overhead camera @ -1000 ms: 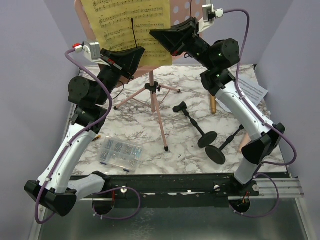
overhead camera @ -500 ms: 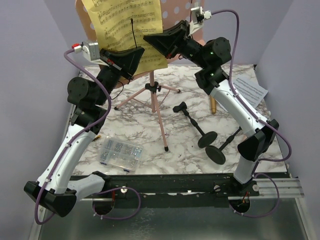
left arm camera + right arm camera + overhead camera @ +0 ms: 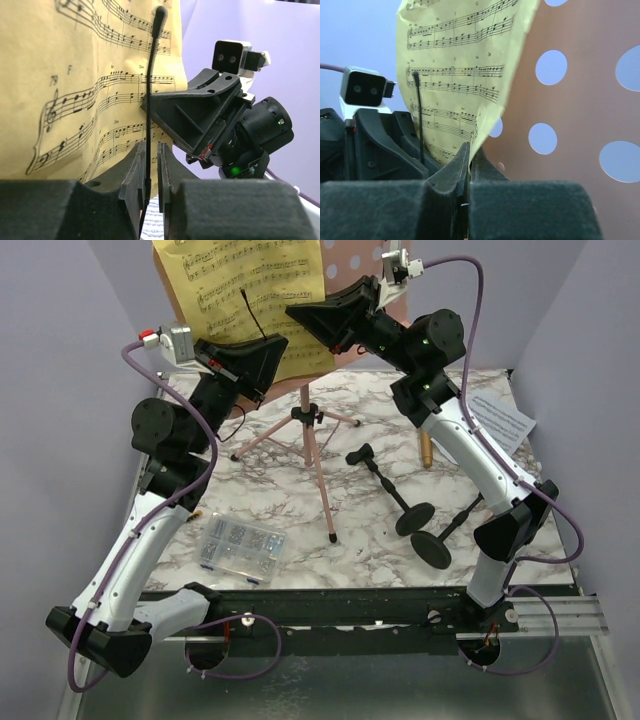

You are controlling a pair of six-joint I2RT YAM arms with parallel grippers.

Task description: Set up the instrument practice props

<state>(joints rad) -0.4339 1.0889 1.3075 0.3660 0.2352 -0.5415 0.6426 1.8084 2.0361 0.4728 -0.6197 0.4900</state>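
A yellow sheet-music page (image 3: 250, 280) lies against the pink perforated music rack (image 3: 352, 258), high at the back. My right gripper (image 3: 292, 313) is shut on the page's lower right edge (image 3: 485, 115); the rack's holes (image 3: 551, 67) show behind it. My left gripper (image 3: 281, 339) sits just left of it, below the page. Its jaws (image 3: 152, 150) stand a little apart around the rack's thin black retaining wire (image 3: 149, 100). The wire rests against the left finger, with a gap to the right one. Two black round-based mic holders (image 3: 415, 518) lie on the table.
The rack's pink tripod legs (image 3: 322, 490) spread over the marble table. A gold microphone (image 3: 426, 450) lies behind the holders. A white sheet-music page (image 3: 500, 418) rests at the right edge. A clear compartment box of screws (image 3: 240, 545) sits front left.
The right gripper moved slightly left with the yellow page, which shifted left on the rack. The left jaws have parted slightly around the wire.
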